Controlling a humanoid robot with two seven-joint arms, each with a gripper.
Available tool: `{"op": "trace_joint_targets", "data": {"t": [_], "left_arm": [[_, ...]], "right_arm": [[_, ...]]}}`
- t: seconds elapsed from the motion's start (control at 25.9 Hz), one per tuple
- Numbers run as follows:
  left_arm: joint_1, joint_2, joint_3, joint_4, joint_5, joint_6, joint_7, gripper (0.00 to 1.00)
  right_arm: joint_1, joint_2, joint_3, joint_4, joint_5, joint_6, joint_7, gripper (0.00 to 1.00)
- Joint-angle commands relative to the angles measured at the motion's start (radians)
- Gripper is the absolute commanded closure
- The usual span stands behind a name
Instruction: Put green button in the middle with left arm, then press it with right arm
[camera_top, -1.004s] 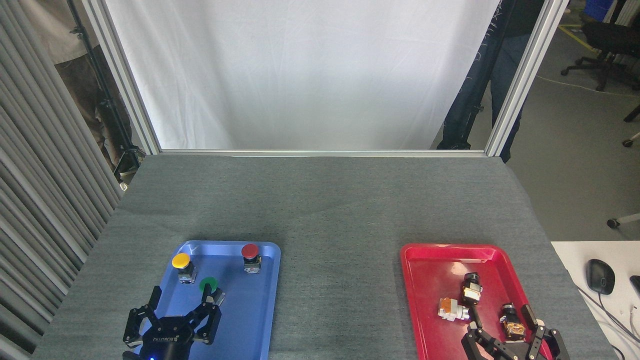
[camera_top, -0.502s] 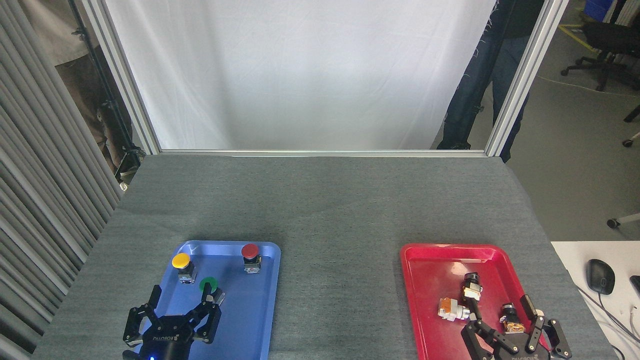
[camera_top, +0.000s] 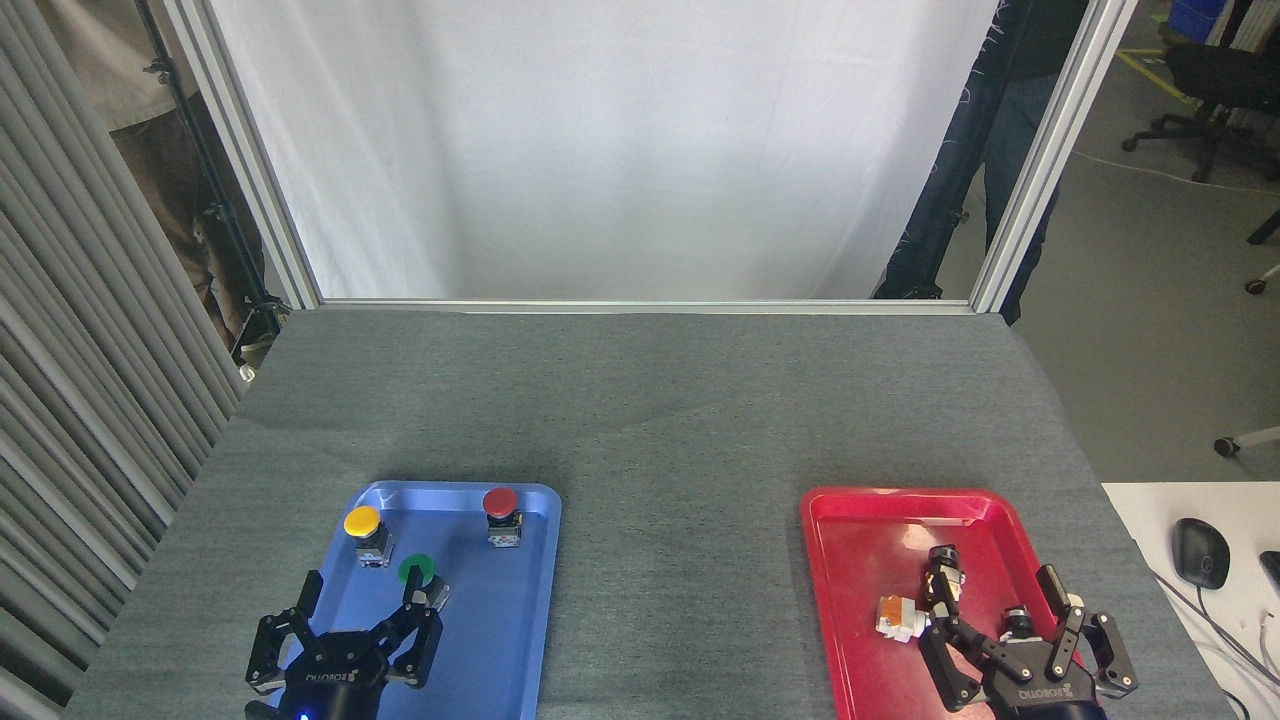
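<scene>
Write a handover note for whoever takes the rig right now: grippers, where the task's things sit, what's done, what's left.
Left gripper: open, over the near end of the blue tray, one finger at the green button; no grip yet.
Right gripper: open, empty, over the near end of the red tray among small parts.
Green button is in the blue tray, between the yellow button and red button.
Middle of the table: bare.
Done: nothing. Left: grasp, place in the middle, press with the right.

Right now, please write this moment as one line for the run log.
green button: in blue tray, not moved | left gripper: open beside it | right gripper: open over red tray | press: not done
</scene>
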Motion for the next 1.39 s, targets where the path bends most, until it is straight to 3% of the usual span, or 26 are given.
{"op": "trace_joint_targets", "data": {"t": [0.0, 0.27, 0.39, 0.46, 0.66, 1.0, 1.35], "left_arm": [[0.001, 0.000, 0.000, 0.000, 0.000, 0.000, 0.000, 0.00], [0.001, 0.002, -0.002, 0.001, 0.000, -0.001, -0.002, 0.00], [-0.004, 0.017, -0.006, 0.021, -0.001, -0.105, -0.011, 0.00], [-0.010, 0.002, -0.005, 0.069, -0.009, -0.141, -0.009, 0.01], [-0.014, -0.003, -0.006, 0.135, -0.017, -0.079, -0.006, 0.01], [-0.111, 0.006, -0.008, 0.356, -0.018, -0.222, -0.011, 0.01], [-0.229, 0.023, -0.009, 0.509, -0.020, -0.254, -0.011, 0.01]], "right_arm": [[0.001, -0.001, 0.010, 0.000, 0.000, 0.000, 0.000, 0.00], [-0.002, 0.002, 0.010, 0.003, 0.000, 0.000, 0.000, 0.00], [-0.002, -0.001, 0.010, 0.006, 0.000, 0.000, 0.001, 0.00], [-0.001, -0.001, 0.010, 0.008, 0.000, 0.000, 0.004, 0.00], [-0.004, 0.001, 0.010, 0.008, 0.000, -0.002, 0.029, 0.00], [-0.007, 0.021, 0.010, 0.008, -0.007, 0.018, 0.040, 0.00], [0.004, 0.050, 0.036, 0.009, -0.024, 0.040, 0.052, 0.00]]}}
